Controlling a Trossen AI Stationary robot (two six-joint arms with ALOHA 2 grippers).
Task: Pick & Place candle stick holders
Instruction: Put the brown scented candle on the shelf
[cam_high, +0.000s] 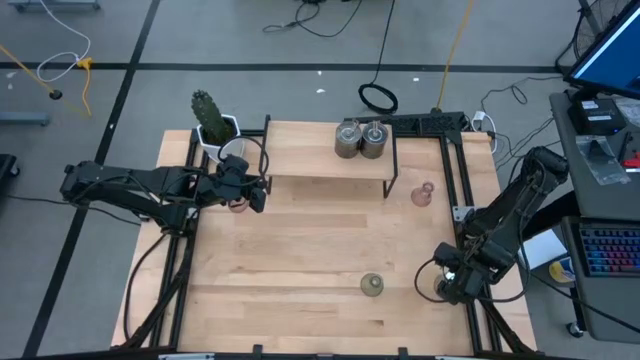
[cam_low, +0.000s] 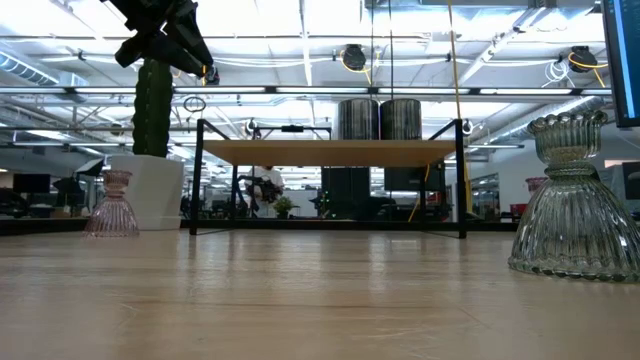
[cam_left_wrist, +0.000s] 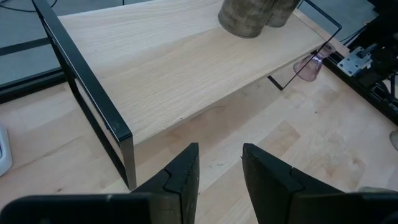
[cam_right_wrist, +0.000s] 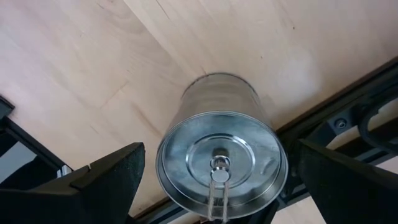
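Note:
Two silvery cylinder holders (cam_high: 348, 139) (cam_high: 374, 139) stand on the raised wooden shelf (cam_high: 310, 150). A third silvery holder (cam_right_wrist: 217, 143) stands upright on the table at the near right. My right gripper (cam_right_wrist: 217, 171) hangs over it, open, one finger on either side and apart from it. An olive-green holder (cam_high: 371, 285) stands near the front edge. One pinkish glass holder (cam_high: 422, 193) stands right of the shelf. The other pinkish holder (cam_low: 110, 205) stands beside the cactus pot, below my left gripper (cam_left_wrist: 221, 168), which is open, empty and well above the table.
A cactus in a white pot (cam_high: 212, 125) stands at the far left corner. The shelf's black legs (cam_high: 390, 185) and the table's black frame rails (cam_high: 462, 170) stand near both arms. Bare wood lies in the middle (cam_high: 300, 250).

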